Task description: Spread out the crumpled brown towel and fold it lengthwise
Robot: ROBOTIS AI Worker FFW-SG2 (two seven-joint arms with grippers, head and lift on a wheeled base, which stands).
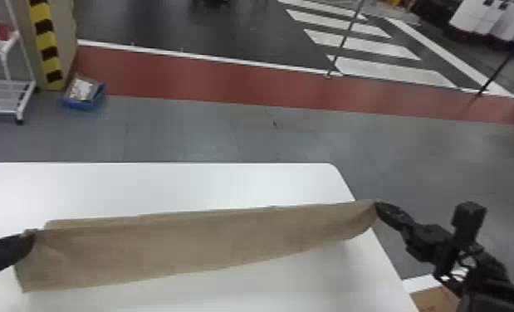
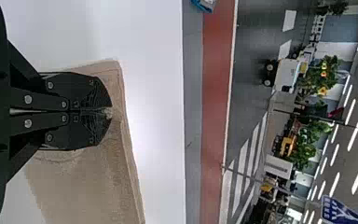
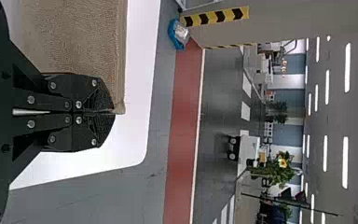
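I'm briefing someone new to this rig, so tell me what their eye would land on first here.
Likely first is the brown towel, a long strip stretched across the white table, between the left gripper and right gripper, each closed on an end. Beyond the table, the red band crossing the floor probably draws the eye next.

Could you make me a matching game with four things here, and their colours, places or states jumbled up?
1. Brown towel
2. Table
3. Right end effector
4. Blue container

A. On the floor, beyond the table
B. Closed on a towel corner
C. Stretched long and narrow
D. White, beneath the towel

Pairs: 1-C, 2-D, 3-B, 4-A
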